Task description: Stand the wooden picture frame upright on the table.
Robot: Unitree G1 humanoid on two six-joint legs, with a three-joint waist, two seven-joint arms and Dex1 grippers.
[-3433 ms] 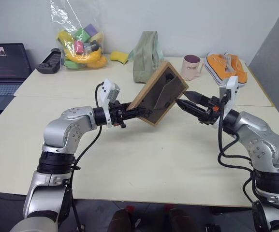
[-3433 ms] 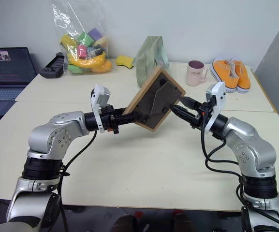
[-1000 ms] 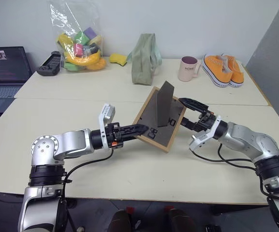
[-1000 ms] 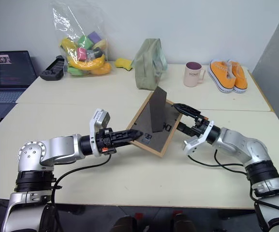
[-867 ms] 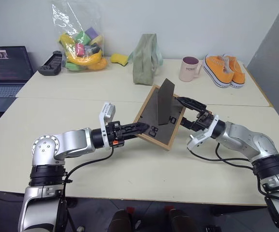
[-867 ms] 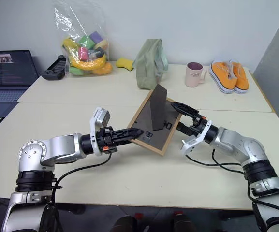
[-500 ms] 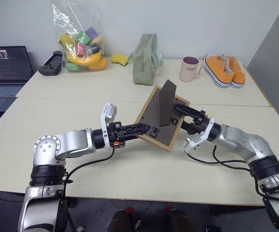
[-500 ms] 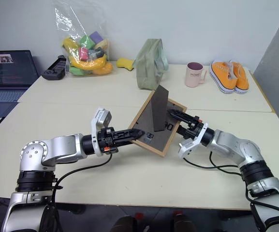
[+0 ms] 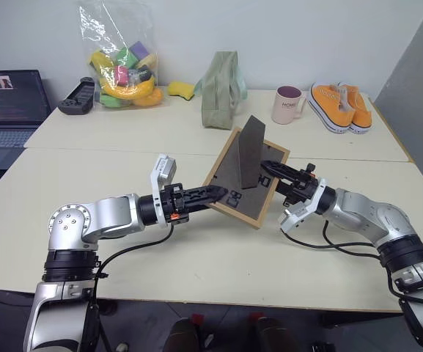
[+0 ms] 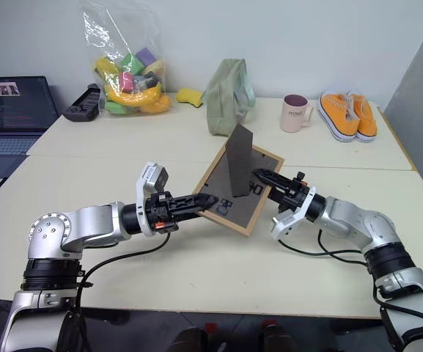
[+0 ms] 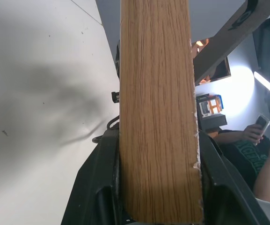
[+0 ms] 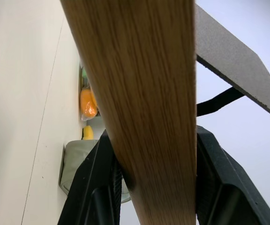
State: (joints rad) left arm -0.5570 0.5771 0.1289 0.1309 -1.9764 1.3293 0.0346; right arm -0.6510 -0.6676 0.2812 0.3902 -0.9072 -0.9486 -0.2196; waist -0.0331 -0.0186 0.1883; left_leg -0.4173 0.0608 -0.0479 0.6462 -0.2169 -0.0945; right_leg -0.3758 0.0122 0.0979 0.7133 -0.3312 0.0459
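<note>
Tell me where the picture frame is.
Head views: the frame is mid-table, tilted with its dark back up, clamped between the left gripper and right gripper, in front of the green bag.

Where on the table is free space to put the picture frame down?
Bare table lies in front of the picture frame, between the two arms, and left of it toward the laptop. The far edge is crowded: toy bag, green bag, mug, orange shoes.

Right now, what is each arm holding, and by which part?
Both hold the small light-wood picture frame: left gripper on its lower-left edge, right gripper on its right edge.
</note>
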